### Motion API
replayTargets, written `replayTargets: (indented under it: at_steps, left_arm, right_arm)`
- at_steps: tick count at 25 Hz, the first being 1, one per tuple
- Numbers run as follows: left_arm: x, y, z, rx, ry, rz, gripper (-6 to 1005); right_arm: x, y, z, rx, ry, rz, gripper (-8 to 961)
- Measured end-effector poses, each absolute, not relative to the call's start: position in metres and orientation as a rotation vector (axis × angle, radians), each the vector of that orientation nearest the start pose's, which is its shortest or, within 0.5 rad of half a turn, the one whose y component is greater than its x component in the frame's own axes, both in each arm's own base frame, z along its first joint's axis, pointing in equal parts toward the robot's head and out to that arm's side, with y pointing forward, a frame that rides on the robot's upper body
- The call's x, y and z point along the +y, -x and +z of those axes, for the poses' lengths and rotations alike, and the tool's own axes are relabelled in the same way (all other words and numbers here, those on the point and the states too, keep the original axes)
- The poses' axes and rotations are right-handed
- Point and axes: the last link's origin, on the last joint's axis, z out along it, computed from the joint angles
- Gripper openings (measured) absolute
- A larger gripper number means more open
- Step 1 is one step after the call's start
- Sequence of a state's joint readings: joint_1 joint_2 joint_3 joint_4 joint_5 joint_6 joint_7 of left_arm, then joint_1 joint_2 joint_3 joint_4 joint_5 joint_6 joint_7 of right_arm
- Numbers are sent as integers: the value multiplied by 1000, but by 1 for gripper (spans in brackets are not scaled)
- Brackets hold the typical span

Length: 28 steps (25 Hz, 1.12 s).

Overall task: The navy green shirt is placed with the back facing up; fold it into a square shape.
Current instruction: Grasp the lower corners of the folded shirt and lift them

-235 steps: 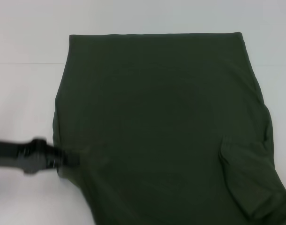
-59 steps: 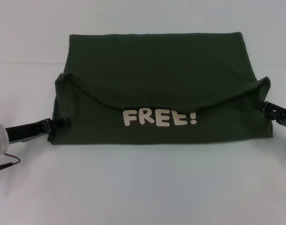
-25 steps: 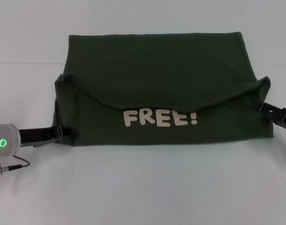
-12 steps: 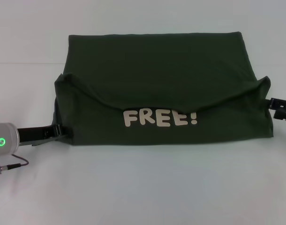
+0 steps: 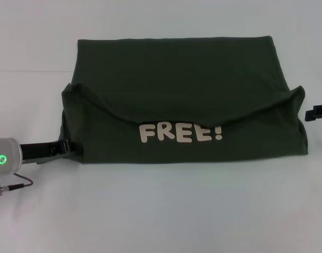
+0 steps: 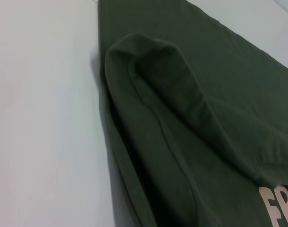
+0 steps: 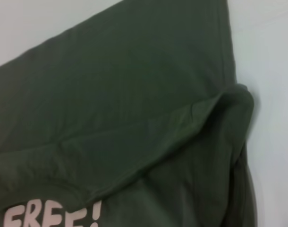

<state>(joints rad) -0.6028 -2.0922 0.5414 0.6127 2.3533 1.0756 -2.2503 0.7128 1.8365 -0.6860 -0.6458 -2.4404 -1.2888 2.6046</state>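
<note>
The navy green shirt point(image 5: 177, 79) lies flat on the white table, its near part folded up over the rest. Cream letters "FREE!" point(image 5: 180, 133) face up on that flap. The flap's upper edge sags in the middle and rises at both side corners. My left gripper point(image 5: 67, 148) lies low at the shirt's near left edge, touching the cloth. My right gripper point(image 5: 320, 119) stands open, just off the shirt's right side, clear of the cloth. The left wrist view shows the shirt's point(image 6: 182, 118) folded left corner. The right wrist view shows its point(image 7: 134, 94) right corner and the letters point(image 7: 49, 215).
The white table point(image 5: 166, 211) spreads in front of the shirt and on both sides. A cable point(image 5: 16, 183) hangs from my left wrist near the table's left edge.
The shirt's near half was folded up, turning the lettering upward. In the last second my right gripper let go and drew back to the right. The left gripper moved across and down.
</note>
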Motion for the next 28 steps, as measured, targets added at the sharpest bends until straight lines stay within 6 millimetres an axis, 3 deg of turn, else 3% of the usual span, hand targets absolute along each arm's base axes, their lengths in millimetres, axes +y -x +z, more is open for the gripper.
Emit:
replayTargets:
  at_steps: [9, 18, 28]
  left_arm:
    - [372, 324, -1, -1699, 1968, -432, 30]
    - [372, 324, -3, -1699, 1974, -427, 31]
    - [371, 323, -3, -1703, 1973, -435, 31]
  right_arm:
    - [430, -293, 76, 1727, 1939, 151, 869]
    - [432, -287, 45, 1711, 1968, 108, 869]
    - [430, -288, 37, 1705, 1969, 99, 859]
